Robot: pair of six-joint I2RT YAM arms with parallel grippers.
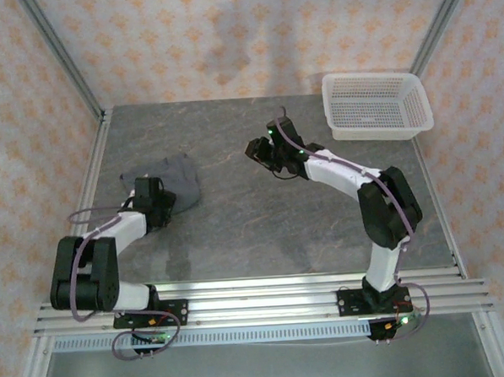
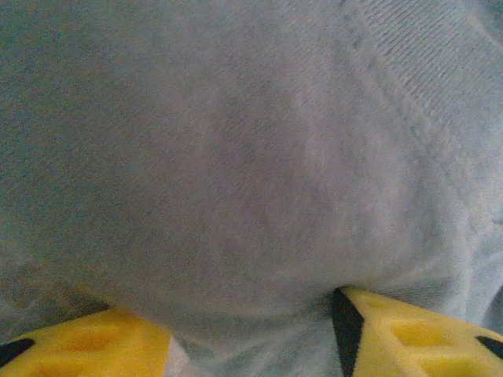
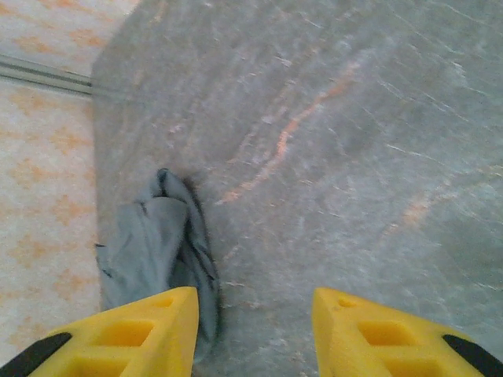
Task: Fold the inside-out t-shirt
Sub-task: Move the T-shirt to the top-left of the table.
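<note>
The inside-out t-shirt (image 1: 179, 177) lies crumpled in a dark grey heap at the left of the table. My left gripper (image 1: 155, 196) is pressed down into its near edge. In the left wrist view the grey cloth (image 2: 251, 157) bulges between the yellow fingers (image 2: 409, 334), which stand apart on either side of it, and the left gripper (image 2: 251, 345) is open around the fold. My right gripper (image 1: 263, 151) hovers over bare table at mid-back, open and holding nothing. From the right wrist view the right gripper (image 3: 255, 334) faces the t-shirt (image 3: 153, 251) ahead to the left.
A white mesh basket (image 1: 376, 106) stands at the back right corner. The grey marbled tabletop (image 1: 304, 219) stretches between the arms. Patterned walls close the left, back and right sides, with a metal rail (image 1: 91, 176) along the left table edge.
</note>
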